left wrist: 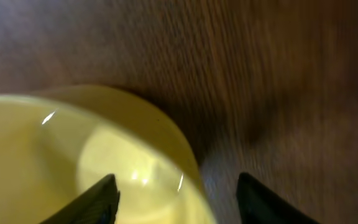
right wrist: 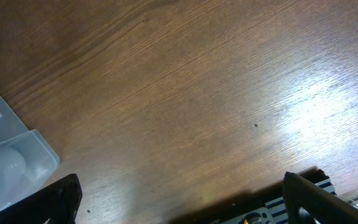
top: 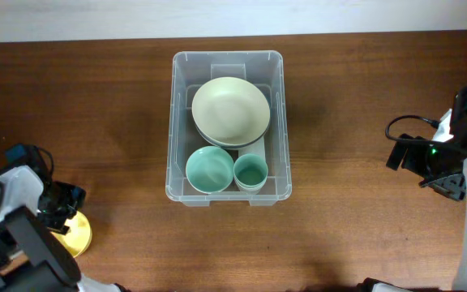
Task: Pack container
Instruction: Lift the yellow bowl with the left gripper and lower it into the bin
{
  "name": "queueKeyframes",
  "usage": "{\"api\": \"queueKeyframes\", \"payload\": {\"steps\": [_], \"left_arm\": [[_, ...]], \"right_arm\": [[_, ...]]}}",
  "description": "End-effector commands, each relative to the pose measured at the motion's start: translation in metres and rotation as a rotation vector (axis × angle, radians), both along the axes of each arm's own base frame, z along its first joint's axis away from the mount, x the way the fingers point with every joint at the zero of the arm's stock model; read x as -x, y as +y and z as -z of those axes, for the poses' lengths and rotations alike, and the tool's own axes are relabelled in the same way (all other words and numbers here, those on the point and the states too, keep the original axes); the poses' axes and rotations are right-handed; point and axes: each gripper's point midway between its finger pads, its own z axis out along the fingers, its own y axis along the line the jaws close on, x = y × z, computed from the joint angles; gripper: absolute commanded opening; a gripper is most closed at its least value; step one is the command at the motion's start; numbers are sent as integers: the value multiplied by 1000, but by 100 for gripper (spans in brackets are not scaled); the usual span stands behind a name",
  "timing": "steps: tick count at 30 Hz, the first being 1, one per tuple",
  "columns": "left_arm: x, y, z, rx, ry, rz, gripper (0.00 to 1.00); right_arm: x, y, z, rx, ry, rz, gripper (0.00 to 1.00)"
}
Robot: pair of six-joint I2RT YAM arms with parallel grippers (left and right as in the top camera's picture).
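The clear plastic container [top: 177, 122] stands at the table's middle. It holds a pale green plate on a pale bowl [top: 230, 110], a teal bowl [top: 209, 169] and a teal cup [top: 250, 172]. Its corner shows in the right wrist view [right wrist: 17, 155]. A yellow bowl [top: 78, 235] sits at the front left. My left gripper [top: 65, 212] is open over it, with one finger inside the yellow bowl [left wrist: 55, 155] and one outside the rim [left wrist: 176, 196]. My right gripper [right wrist: 182, 199] is open and empty above bare table at the far right.
The wooden table [top: 355, 105] spreads around the container. The right arm's base and cable [top: 428, 154] sit at the right edge.
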Motion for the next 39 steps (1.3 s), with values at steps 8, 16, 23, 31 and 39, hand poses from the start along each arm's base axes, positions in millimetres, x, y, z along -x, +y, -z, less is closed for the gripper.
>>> {"api": "queueKeyframes", "payload": {"steps": [8,16,23,31,39], "left_arm": [[0,-2,1,28,27,21,5],[-33,-3,-49,12,-1,95,1],[-107,-52,-157,-83,-202,390,1],[-154,-204,-248,-136,-438,1005,0],[-125,-337,-238,-69,-452,1401,1]], "right_arm": [[-1,-1,-7,8,-26,-2,99],[-2,-1,-7,10,-29,-2,99],[-2,-1,-7,10,-30,-2,99],[-2,-1,-7,9,-30,-2,99],[-2,-1,-7,9,-30,-2,99]]}}
